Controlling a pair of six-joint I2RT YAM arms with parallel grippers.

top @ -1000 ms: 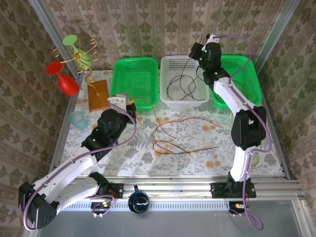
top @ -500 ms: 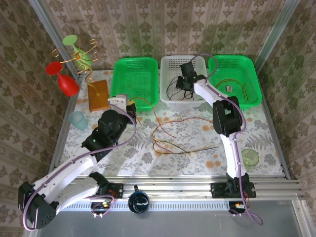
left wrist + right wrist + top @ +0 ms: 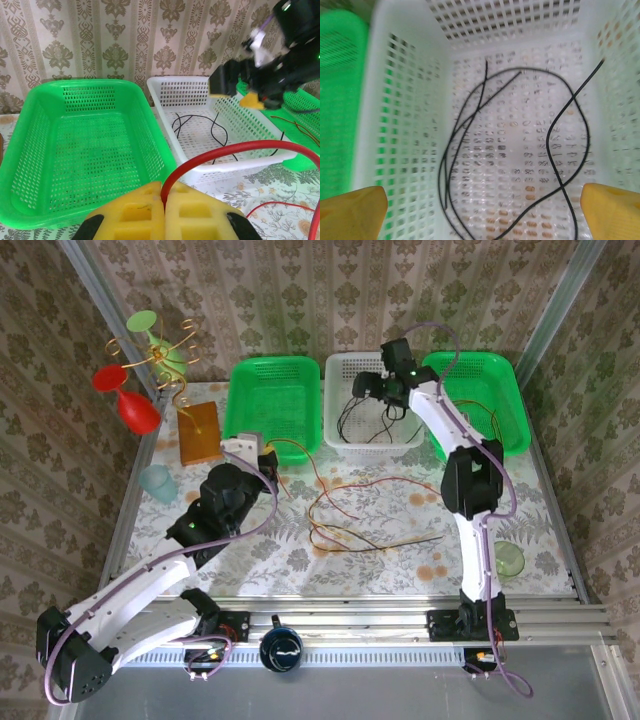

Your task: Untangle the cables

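Holding black cables (image 3: 548,142): white basket (image 3: 370,125), 12 o'clock | right hand (image 3: 483,207) spread above it | left hand (image 3: 164,210) pinching red cable (image 3: 235,148), 9 o'clock | orange cable (image 3: 300,131) in green basket (image 3: 490,358), 1 o'clock.

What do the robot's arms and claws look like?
The left arm and right arm are white tubes with chunky black joints. A thin purple cable runs along each one. The left claw and right claw have blocky yellow fingers.
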